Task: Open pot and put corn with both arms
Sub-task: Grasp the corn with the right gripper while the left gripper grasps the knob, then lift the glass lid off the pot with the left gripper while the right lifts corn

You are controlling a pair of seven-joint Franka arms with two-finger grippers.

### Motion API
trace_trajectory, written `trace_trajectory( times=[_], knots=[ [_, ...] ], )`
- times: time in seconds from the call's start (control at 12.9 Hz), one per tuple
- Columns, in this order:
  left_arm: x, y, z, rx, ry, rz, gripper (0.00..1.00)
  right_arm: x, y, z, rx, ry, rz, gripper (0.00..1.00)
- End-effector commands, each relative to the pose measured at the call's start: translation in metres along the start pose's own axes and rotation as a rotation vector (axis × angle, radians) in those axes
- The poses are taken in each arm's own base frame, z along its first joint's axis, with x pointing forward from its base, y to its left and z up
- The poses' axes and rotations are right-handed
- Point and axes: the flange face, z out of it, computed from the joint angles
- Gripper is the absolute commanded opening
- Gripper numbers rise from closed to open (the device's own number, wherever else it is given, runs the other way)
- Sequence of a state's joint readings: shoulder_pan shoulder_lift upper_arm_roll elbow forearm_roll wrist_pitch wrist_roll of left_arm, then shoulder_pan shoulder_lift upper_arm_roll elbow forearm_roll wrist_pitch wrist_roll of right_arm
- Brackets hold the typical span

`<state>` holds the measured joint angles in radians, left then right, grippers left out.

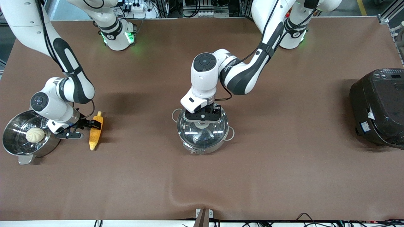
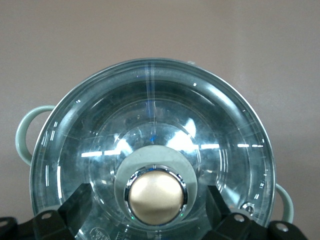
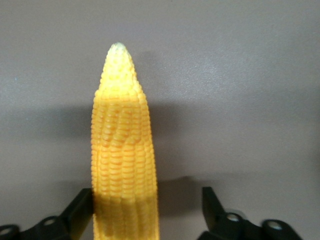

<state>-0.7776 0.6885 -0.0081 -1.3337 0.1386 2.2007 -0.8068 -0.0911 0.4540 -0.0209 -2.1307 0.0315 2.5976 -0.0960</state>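
The steel pot [image 1: 192, 148] stands mid-table with its glass lid [image 1: 202, 134] on. My left gripper [image 1: 203, 119] is over the lid, open, its fingers [image 2: 75, 206] on either side of the copper-coloured knob [image 2: 155, 196] with a gap on each side. The yellow corn [image 1: 95, 134] lies on the cloth at the right arm's end of the table. My right gripper [image 1: 83, 129] is low over the corn [image 3: 122, 150], open. One finger [image 3: 80, 207] is against the cob and the other finger [image 3: 215, 207] is well apart from it.
A steel steamer pot [image 1: 12, 142] holding a white bun [image 1: 35, 135] stands beside the corn, close to the right wrist. A big black cooker [image 1: 378, 107] sits at the left arm's end. The brown cloth has a ridge [image 1: 176, 192] near the front edge.
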Motion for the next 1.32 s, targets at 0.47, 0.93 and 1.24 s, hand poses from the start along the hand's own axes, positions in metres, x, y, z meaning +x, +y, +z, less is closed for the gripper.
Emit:
trace_trajectory(
  times=[0.47,0.93,1.24],
  knots=[
    [0.010,0.005,-0.023,-0.013,0.042,-0.006,0.00,0.019,-0.041,-0.039,0.015,0.017,-0.098,0.14],
    [0.094,-0.142,-0.088,0.071,-0.012,-0.246,0.00,0.063,-0.155,-0.179,0.031,-0.036,-0.265,0.18],
    [0.134,-0.280,-0.037,0.168,-0.090,-0.411,0.00,0.050,-0.290,-0.222,0.054,0.049,-0.191,0.16]
  ],
)
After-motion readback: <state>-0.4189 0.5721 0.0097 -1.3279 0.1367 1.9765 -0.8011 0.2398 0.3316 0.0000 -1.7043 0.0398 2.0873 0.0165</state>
